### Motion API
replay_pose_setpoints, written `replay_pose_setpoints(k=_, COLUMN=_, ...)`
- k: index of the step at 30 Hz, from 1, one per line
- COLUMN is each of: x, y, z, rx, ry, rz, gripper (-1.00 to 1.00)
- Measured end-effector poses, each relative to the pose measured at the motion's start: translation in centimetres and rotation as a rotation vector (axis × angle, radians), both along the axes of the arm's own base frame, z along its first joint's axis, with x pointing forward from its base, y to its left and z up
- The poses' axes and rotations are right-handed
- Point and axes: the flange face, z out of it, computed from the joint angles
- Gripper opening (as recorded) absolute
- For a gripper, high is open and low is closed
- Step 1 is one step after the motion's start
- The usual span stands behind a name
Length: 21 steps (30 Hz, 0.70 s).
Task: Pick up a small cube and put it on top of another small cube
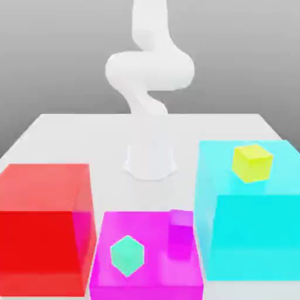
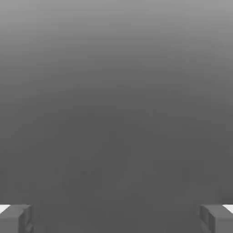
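- A small yellow cube (image 1: 252,163) is seen on top of the large cyan block (image 1: 249,234), around the middle of that block's top, at the exterior view's right.
- A small green cube (image 1: 127,255) is seen on the low magenta block (image 1: 146,280), toward its near left part; the cube is turned so that one corner faces the camera.
- A small magenta cube (image 1: 180,241) is placed on the same magenta block, at its right side, just beside the cyan block; it is well apart from the green cube.
- The three small cubes are kept apart from one another, and none is stacked on another small cube.
- A large red block (image 1: 44,228) is set at the exterior view's left, just beside the magenta block.
- All three large blocks are lined up along the near edge of the pale table (image 1: 70,137).
- The white arm (image 1: 149,76) is raised from its base at the middle of the table, behind the blocks, with its upper part bent over.
- In the hand view the gripper (image 2: 116,218) is shown with its two fingers (image 2: 16,217) spread wide, one at each lower corner, and nothing is held between them; plain grey ground is seen beyond.
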Motion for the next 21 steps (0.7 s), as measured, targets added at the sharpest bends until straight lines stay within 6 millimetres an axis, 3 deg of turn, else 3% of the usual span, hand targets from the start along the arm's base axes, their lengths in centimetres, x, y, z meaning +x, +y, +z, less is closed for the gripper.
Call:
replay_pose_setpoints(k=6, x=4.6, y=-6.5, z=-6.8, rx=0.166, ry=0.09, rz=-0.331, gripper=0.0)
replay_pose_setpoints(k=11, x=6.5, y=-12.8, z=-13.7, rx=0.326, ry=0.151, rz=-0.63, gripper=0.0)
replay_pose_setpoints(k=16, x=6.5, y=-19.2, z=-21.0, rx=0.478, ry=0.197, rz=-0.941, gripper=0.0)
replay_pose_setpoints(k=21, x=4.5, y=-25.0, z=-28.4, rx=0.62, ry=0.226, rz=-1.264, gripper=0.0)
